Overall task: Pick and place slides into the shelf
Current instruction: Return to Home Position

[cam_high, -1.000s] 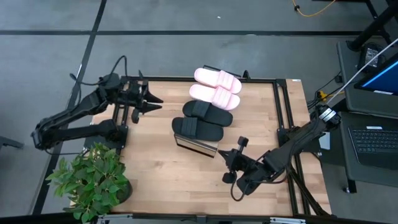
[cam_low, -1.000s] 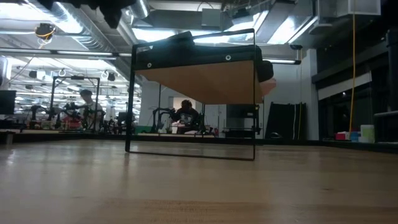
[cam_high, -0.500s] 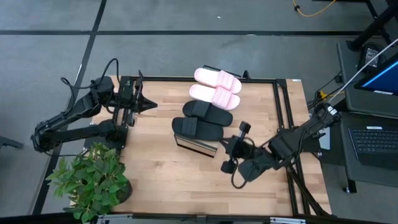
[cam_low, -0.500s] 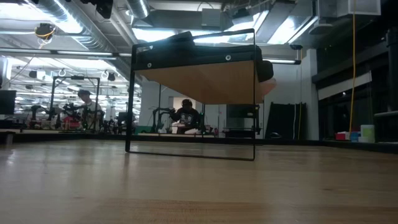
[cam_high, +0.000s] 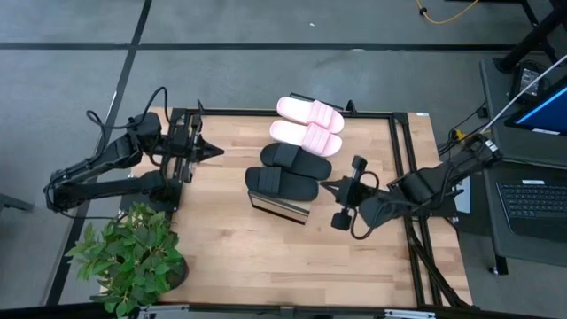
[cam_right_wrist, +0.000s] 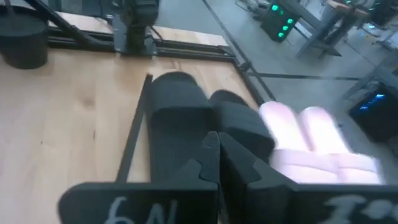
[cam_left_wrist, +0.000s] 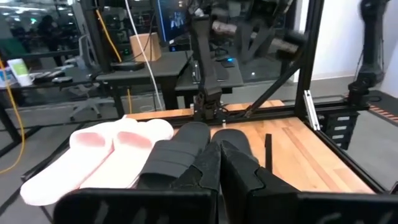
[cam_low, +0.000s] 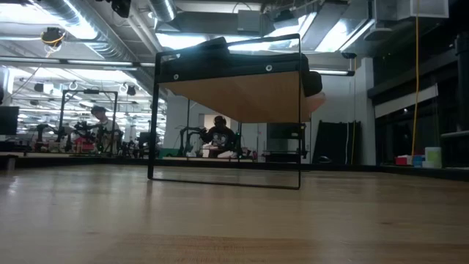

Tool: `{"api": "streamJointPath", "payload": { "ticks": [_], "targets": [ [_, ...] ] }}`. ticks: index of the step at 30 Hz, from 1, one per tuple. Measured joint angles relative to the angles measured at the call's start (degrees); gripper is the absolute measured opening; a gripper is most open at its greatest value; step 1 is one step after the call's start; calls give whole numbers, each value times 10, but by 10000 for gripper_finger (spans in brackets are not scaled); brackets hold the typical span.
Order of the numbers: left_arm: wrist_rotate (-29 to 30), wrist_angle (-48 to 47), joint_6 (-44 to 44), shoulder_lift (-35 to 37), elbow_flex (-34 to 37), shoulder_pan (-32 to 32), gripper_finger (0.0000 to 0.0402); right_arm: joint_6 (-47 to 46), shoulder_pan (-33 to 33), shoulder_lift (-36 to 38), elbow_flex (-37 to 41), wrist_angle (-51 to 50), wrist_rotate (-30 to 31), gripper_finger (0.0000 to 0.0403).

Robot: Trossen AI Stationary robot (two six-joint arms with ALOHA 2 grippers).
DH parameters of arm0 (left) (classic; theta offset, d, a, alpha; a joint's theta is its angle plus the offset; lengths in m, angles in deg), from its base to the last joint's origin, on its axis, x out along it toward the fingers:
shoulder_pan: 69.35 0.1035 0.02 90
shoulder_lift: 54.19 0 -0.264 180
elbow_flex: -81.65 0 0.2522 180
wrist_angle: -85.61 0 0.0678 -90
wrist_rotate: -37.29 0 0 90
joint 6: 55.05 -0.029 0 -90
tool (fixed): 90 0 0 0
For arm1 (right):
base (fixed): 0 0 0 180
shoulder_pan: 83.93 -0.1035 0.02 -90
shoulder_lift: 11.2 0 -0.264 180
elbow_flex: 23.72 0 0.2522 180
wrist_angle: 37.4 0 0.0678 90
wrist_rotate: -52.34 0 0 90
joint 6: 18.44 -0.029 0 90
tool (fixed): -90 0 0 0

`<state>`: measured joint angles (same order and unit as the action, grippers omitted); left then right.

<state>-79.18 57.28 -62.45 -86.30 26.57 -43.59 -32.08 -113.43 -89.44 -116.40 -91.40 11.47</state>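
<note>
Two pale pink slides (cam_high: 307, 124) and two black slides (cam_high: 288, 171) lie side by side, soles down, on the slanted wooden shelf (cam_high: 280, 206) at the table's middle. In the low view the shelf (cam_low: 242, 95) shows from below on its thin black frame. My left gripper (cam_high: 217, 151) is shut with nothing in it, level at the far left, pointing toward the slides (cam_left_wrist: 168, 155). My right gripper (cam_high: 324, 185) is also shut with nothing in it, raised just right of the shelf. It points at the black slides (cam_right_wrist: 180, 112).
A potted plant (cam_high: 133, 257) stands at the near left corner. Black frame rails (cam_high: 403, 168) run along the table's right side. A laptop (cam_high: 532, 204) sits beyond the right edge. People sit at desks in the room behind (cam_low: 218, 136). Bare wood lies near the front edge (cam_high: 266, 266).
My left gripper has shut on nothing, rolled a little and drawn slightly back toward the table's left edge. My right gripper, shut throughout, has risen and moved from the near right toward the far edge, closer to the shelf. The slides have stayed put.
</note>
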Motion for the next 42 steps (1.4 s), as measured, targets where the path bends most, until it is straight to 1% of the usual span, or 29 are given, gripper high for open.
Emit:
{"api": "streamJointPath", "payload": {
  "ticks": [2,4,6,8,10,12,15,18,23,27,31,33,37,39,42],
  "targets": [
    [0,0,1,0,0,-5,0,25,2,30,68,75,-19,1],
    [7,0,1,0,0,-10,0,68,2,66,135,162,-53,1],
    [18,-1,1,0,0,-13,0,110,1,107,190,240,-93,2],
    [23,-1,-4,0,0,-13,0,139,1,154,235,293,-120,2],
    [23,-4,-9,0,0,-13,0,154,1,201,271,315,-135,3],
    [21,-14,-15,0,0,-13,0,165,2,243,303,315,-147,2],
    [17,-51,-24,1,3,-15,0,171,1,304,355,317,-163,2],
    [23,-47,-24,16,38,-19,0,160,1,360,409,318,-164,3],
    [30,24,-16,60,119,-18,0,136,1,431,505,350,-164,2],
    [49,47,3,117,169,-18,0,117,1,467,574,398,-164,4],
    [99,52,27,165,211,-18,0,109,1,482,630,450,-170,4],
    [119,73,28,184,235,-18,0,115,1,482,653,483,-179,3],
    [152,147,40,199,289,-18,0,123,1,482,692,540,-182,5],
    [152,182,49,202,316,-19,0,119,1,482,706,555,-183,6],
    [152,207,63,202,353,-28,0,107,1,482,718,569,-184,7]
  ]
}}
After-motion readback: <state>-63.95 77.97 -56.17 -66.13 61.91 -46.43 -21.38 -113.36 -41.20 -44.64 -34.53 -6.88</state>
